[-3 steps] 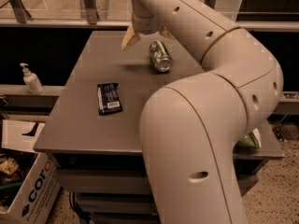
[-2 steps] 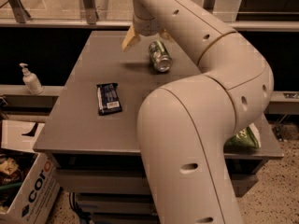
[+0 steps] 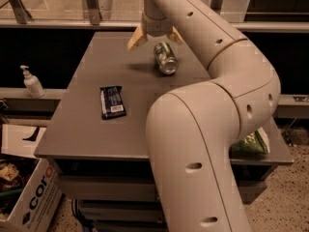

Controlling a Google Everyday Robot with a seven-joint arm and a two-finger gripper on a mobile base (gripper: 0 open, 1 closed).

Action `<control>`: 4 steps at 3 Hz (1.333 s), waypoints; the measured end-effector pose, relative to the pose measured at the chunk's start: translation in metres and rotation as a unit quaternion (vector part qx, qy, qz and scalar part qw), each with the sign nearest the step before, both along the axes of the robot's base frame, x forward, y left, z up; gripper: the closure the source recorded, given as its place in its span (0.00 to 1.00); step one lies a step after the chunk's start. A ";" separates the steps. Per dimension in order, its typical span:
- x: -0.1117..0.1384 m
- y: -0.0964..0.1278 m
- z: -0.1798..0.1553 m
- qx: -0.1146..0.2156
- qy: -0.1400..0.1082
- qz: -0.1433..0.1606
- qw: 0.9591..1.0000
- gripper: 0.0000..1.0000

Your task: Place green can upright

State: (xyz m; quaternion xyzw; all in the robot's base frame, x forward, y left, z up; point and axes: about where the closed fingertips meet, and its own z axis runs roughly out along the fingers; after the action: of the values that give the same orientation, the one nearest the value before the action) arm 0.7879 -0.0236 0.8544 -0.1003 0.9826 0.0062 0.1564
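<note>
The green can (image 3: pixel 165 58) lies on its side on the grey table (image 3: pixel 87 129), toward the far middle, its silver end facing me. My gripper (image 3: pixel 154 36) hangs just above and behind the can, fingers spread wide to either side; the left fingertip (image 3: pixel 135 39) and the right fingertip (image 3: pixel 175 35) both show. It holds nothing. My big white arm (image 3: pixel 203 129) curves through the right of the view and hides much of the table's right side.
A dark snack bar wrapper (image 3: pixel 112 101) lies left of centre on the table. A green chip bag (image 3: pixel 250 143) peeks out behind my arm at the right edge. A soap dispenser (image 3: pixel 32 81) stands on a ledge to the left, a cardboard box (image 3: pixel 29 197) below.
My arm has shifted a little; the gripper stays over the lying can, fingers still open. The can has not moved.
</note>
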 end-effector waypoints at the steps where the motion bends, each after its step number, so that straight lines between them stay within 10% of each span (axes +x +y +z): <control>1: 0.000 -0.002 0.001 0.011 0.003 0.002 1.000 0.00; 4: -0.006 -0.011 -0.007 0.011 0.018 0.006 1.000 0.00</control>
State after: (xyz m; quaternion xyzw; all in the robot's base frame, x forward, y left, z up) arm 0.7824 -0.0349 0.8470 -0.1041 0.9845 0.0195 0.1396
